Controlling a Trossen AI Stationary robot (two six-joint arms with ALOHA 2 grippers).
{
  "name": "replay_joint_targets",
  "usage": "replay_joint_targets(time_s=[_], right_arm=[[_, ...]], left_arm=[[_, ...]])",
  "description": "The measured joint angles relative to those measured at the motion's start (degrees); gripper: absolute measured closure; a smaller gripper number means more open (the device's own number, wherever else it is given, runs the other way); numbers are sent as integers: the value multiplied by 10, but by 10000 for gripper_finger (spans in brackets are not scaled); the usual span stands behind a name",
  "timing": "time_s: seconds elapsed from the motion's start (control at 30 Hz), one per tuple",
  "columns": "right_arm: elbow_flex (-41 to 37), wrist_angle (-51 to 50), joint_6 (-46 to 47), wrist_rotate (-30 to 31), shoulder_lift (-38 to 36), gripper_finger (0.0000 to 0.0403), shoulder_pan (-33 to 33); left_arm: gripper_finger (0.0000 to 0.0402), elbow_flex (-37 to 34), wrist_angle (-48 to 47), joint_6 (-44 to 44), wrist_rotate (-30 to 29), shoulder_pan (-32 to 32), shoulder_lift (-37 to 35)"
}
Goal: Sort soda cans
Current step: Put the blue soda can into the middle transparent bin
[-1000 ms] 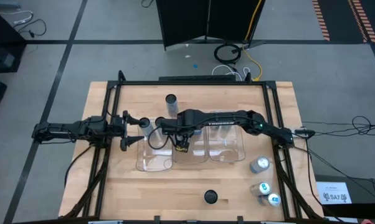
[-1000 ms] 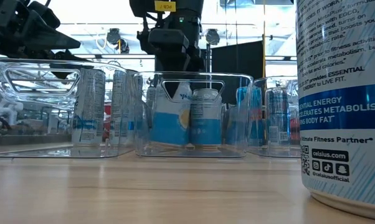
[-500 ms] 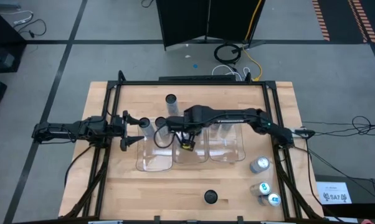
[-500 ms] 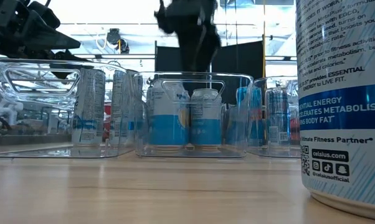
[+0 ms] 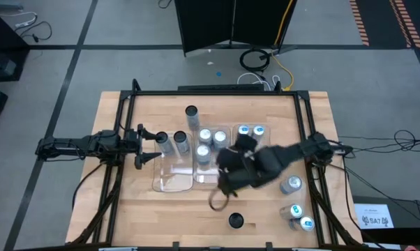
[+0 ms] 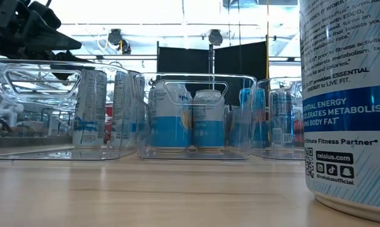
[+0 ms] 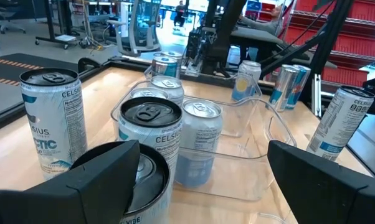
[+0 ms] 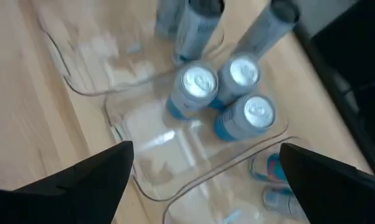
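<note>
The right gripper [image 5: 220, 195] hangs above the trays, with the middle tray's cans beneath it, its fingers [image 8: 81, 174] spread wide and holding nothing; the arm shows blurred in the high view. The left gripper [image 5: 148, 145] waits beside the left tray [image 5: 174, 183], fingers [image 7: 106, 171] also wide apart and empty, with a dark-topped can [image 7: 149, 140] close in front of them.

Three silver-topped cans [image 5: 204, 143] stand at the back of the middle tray, two dark-topped cans [image 5: 172, 141] at the back of the left tray, and blue-topped cans [image 5: 251, 130] at the back of the right tray [image 5: 262, 172]. Outside the trays, one dark-topped can [image 5: 191, 115] stands behind the left tray, another [image 5: 236, 221] well in front of the middle tray, and a silver can [image 5: 291, 185] plus two blue-topped ones [image 5: 299, 216] off beyond the right tray.

The likely risk is the sweep itself — a fast-moving arm passing low could clip the middle tray's front wall or topple the lone can in front of it. The left fingers also sit so near the dark-topped cans that a careless advance could knock one over.

A second ago the right gripper was down inside the middle tray; half a second ago it was lifting above it, and now it has risen clear — its fingers opened further in that time. The left arm has not moved.
</note>
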Motion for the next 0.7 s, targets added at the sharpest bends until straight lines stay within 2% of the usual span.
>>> replay_joint_targets(time_s=[0.1, 0.17, 0.33, 0.5, 0.7], right_arm=[[-37, 0, 65, 60, -22, 7, 42], [-85, 0, 114, 64, -48, 7, 61], [-294, -1, 294, 58, -147, 7, 84], [-506, -3, 470, -10, -291, 7, 89], [-652, 2, 615, -116, -471, 7, 88]], left_arm=[[39, 0, 1, 0, 0, 0, 0], [39, 0, 1, 0, 0, 0, 0], [39, 0, 1, 0, 0, 0, 0], [39, 0, 1, 0, 0, 0, 0], [39, 0, 0, 0, 0, 0, 0]])
